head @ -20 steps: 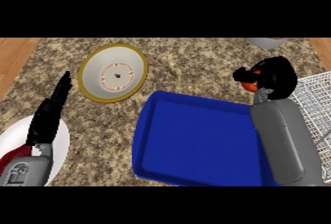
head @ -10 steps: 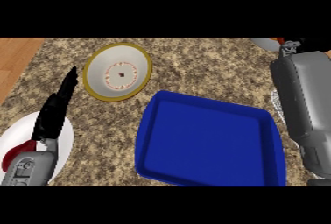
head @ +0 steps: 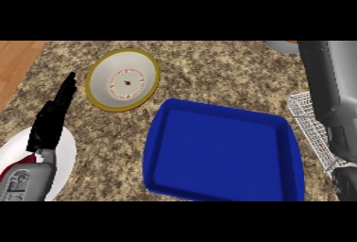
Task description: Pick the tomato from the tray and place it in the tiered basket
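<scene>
**Blue tray bare on a speckled stone counter, right arm reaching past the top edge**

Head view, looking steeply down. The landmark is a glossy blue tray (head: 223,151), a rounded rectangle with a raised rim, sitting a little right of centre. Its floor is bare; the tomato shows nowhere in this view, neither on the tray nor elsewhere, so its place cannot be told.

The counter (head: 209,71) under the tray is mottled brown and beige granite, matte and grainy. Far to the tray's upper left, beyond the counter's edge, a strip of warm wooden floor (head: 17,61) shows.

Up and left of the tray lies a round cream plate (head: 123,80) with a mustard-yellow rim and a small reddish ring pattern at its middle. Left of the tray, at the lower edge, a plain white plate (head: 66,151) lies partly under the left arm.

The black left hand (head: 52,118) rests left of the tray, fingers straight and together, pointing up the view, holding nothing.

Right of the tray stands the tiered basket (head: 310,127), thin white wire mesh, partly covered by the grey right forearm (head: 331,90), which crosses above it toward the top edge. The right hand itself is out of view.
</scene>
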Action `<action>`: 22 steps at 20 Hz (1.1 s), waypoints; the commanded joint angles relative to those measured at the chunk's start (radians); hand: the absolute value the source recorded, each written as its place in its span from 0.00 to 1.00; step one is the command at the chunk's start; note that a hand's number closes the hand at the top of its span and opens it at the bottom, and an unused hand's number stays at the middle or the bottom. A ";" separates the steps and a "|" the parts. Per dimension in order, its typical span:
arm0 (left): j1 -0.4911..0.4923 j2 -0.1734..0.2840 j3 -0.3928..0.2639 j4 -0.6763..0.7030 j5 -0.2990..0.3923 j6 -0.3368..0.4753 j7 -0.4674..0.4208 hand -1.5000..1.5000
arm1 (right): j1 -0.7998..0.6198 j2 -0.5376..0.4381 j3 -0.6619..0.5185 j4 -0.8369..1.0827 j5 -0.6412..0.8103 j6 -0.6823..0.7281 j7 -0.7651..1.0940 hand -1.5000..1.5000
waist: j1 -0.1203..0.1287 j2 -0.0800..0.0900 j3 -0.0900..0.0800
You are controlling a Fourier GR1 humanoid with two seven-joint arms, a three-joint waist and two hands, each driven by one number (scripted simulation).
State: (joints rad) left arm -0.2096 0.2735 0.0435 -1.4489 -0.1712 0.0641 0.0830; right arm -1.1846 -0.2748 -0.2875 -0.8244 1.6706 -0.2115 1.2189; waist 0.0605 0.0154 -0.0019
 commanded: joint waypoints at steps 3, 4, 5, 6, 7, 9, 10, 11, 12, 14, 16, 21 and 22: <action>0.022 -0.026 -0.006 0.004 -0.014 0.025 -0.003 0.50 | -0.038 -0.021 -0.076 0.131 0.045 -0.041 0.148 1.00 | -0.023 -0.004 0.002; 0.044 -0.042 -0.022 0.002 -0.022 0.029 -0.027 0.50 | -0.006 -0.017 -0.081 0.158 0.056 -0.084 0.133 1.00 | -0.022 -0.002 0.002; 0.001 -0.034 -0.012 0.010 -0.017 0.023 -0.006 0.50 | -0.015 -0.056 -0.090 0.184 0.064 -0.052 0.098 1.00 | -0.028 -0.002 0.002; 0.031 0.006 0.030 0.021 0.015 -0.007 -0.040 0.50 | -0.049 -0.049 -0.084 0.190 0.096 0.017 0.140 1.00 | -0.024 -0.004 0.001; 0.001 -0.018 0.001 -0.004 -0.012 0.017 0.010 0.50 | -0.070 -0.066 -0.081 0.220 0.119 0.053 0.134 1.00 | -0.024 -0.004 0.001; 0.043 -0.005 0.019 0.007 -0.007 0.015 -0.025 0.50 | -0.038 -0.119 -0.098 0.240 0.139 0.098 0.108 1.00 | -0.029 -0.006 0.001; 0.048 -0.018 0.016 0.018 0.003 0.010 -0.047 0.50 | -0.041 -0.118 -0.090 0.247 0.161 0.131 0.120 1.00 | -0.034 -0.007 0.000; 0.023 -0.018 0.015 0.041 -0.017 0.028 -0.036 0.50 | -0.004 -0.131 -0.103 0.251 0.164 0.126 0.112 1.00 | -0.048 -0.007 0.001; 0.030 -0.008 0.018 0.005 -0.006 0.014 -0.022 0.50 | -0.021 -0.145 -0.101 0.257 0.178 0.190 0.108 1.00 | -0.046 -0.013 0.001; 0.047 0.000 0.035 0.009 0.006 0.009 -0.032 0.50 | 0.009 -0.202 -0.127 0.268 0.180 0.188 0.076 1.00 | -0.051 -0.013 0.001; 0.061 0.027 0.042 -0.021 0.013 -0.018 -0.021 0.50 | 0.034 -0.182 -0.119 0.240 0.194 0.189 0.083 1.00 | -0.052 -0.017 0.001; 0.074 0.024 0.057 -0.056 0.037 -0.035 0.013 0.50 | 0.116 -0.150 -0.149 0.121 0.132 0.242 -0.011 1.00 | -0.067 -0.023 0.002; 0.073 -0.014 0.025 -0.038 -0.003 0.005 0.010 0.50 | 0.087 -0.141 -0.143 0.100 0.130 0.288 -0.009 1.00 | -0.066 -0.022 0.001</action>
State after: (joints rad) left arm -0.1454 0.2721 0.0773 -1.4669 -0.1628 0.0608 0.0720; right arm -1.1079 -0.4317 -0.4245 -0.6576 1.8263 -0.0429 1.1301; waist -0.0007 -0.0036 -0.0003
